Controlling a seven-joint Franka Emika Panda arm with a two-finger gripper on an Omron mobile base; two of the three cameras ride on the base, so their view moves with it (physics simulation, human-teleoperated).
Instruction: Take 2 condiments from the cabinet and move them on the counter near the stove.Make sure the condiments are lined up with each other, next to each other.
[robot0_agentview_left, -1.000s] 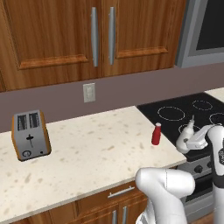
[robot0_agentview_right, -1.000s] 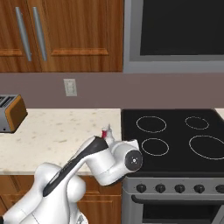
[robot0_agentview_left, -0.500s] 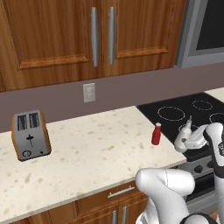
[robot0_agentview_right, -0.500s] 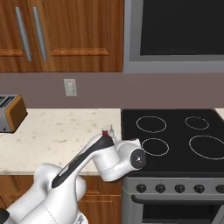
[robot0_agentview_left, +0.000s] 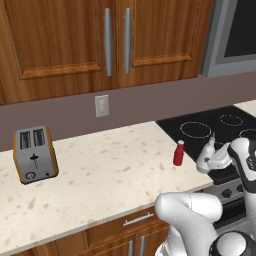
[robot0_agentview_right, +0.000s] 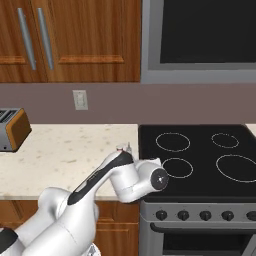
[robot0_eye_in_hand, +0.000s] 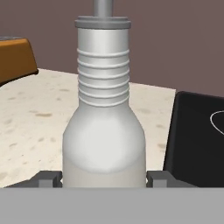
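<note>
Whitish bottle (robot0_eye_in_hand: 104, 127) stands upright, thin nozzle pointing up, clamped at its lower body between the gripper (robot0_eye_in_hand: 104, 178) fingers, over the counter (robot0_agentview_left: 100, 170) edge beside the stove (robot0_agentview_right: 200, 155). Just left of it the red bottle (robot0_agentview_left: 178, 153) stands upright on the speckled beige counter, a toaster (robot0_agentview_left: 34, 154) well apart. Nozzle tip is cut off in the hand view.

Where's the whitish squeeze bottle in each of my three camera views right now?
Left base view: whitish bottle at right, over the edge of the stove, just right of the red bottle.
Right base view: its nozzle tip pokes up behind the arm, at the counter's end.
Hand view: centre, close up, between the fingers.
Shared landmark: the stove's black cooktop.
</note>
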